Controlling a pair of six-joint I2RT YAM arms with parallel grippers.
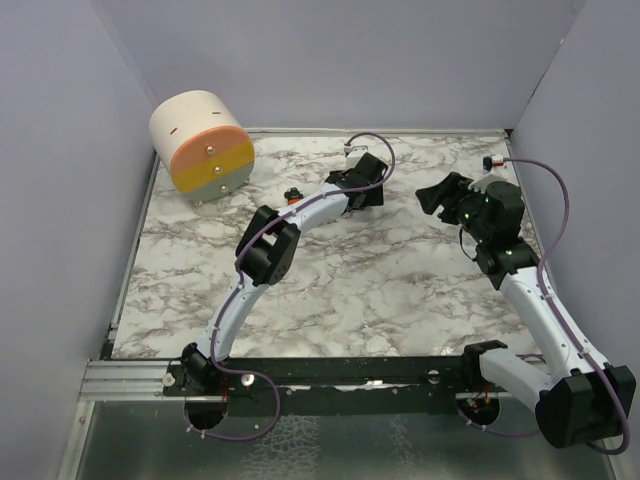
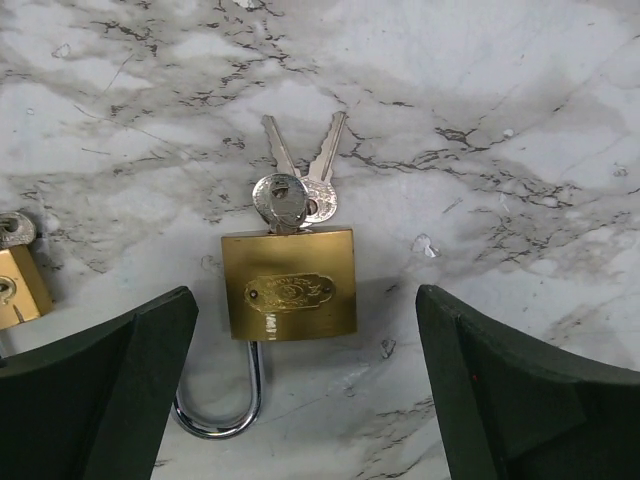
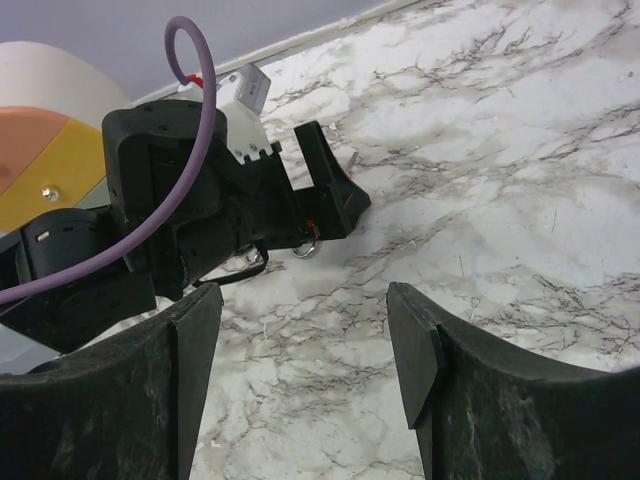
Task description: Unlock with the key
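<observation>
Padlock [image 2: 289, 283] lies flat on the marble table [image 2: 520, 120], with its shackle [image 2: 225, 415] pointing toward the left wrist camera. The key [image 2: 281, 200] has its head against the padlock's far end; can't tell if it's seated. Two spare keys [image 2: 325, 160] fan out beyond the padlock. Left gripper [image 2: 303, 300] is spread wide, one finger on each side of the padlock, not touching it. Right gripper [image 3: 300, 300] is also spread and empty, well to the right of the padlock. A second lock [image 2: 18, 285] sits just beside the padlock.
</observation>
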